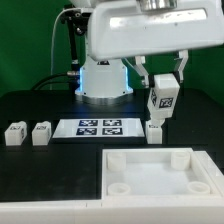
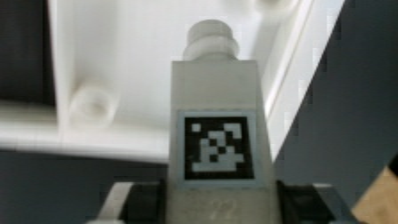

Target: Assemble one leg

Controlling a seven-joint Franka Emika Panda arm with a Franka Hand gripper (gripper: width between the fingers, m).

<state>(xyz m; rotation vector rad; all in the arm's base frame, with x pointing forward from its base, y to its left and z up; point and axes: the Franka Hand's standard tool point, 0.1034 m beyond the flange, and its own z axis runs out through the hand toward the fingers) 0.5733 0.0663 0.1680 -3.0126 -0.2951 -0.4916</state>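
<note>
A leg (image 1: 165, 102) is gripped in the claw (image 1: 166, 90) by the panel (image 1: 150, 157) at the surface's near edge, where tilt could jam it in a socket (image 2: 86, 100).

A plain green backdrop (image 1: 25, 40) closes the far side of the scene behind a matte black table (image 1: 50, 170), where the marker board (image 1: 100, 126) lies flat near the middle under bright, even light.

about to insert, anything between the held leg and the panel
Maybe: in the exterior view another leg stands right below the held leg, beside the panel. The wrist view shows nothing between them.
</note>
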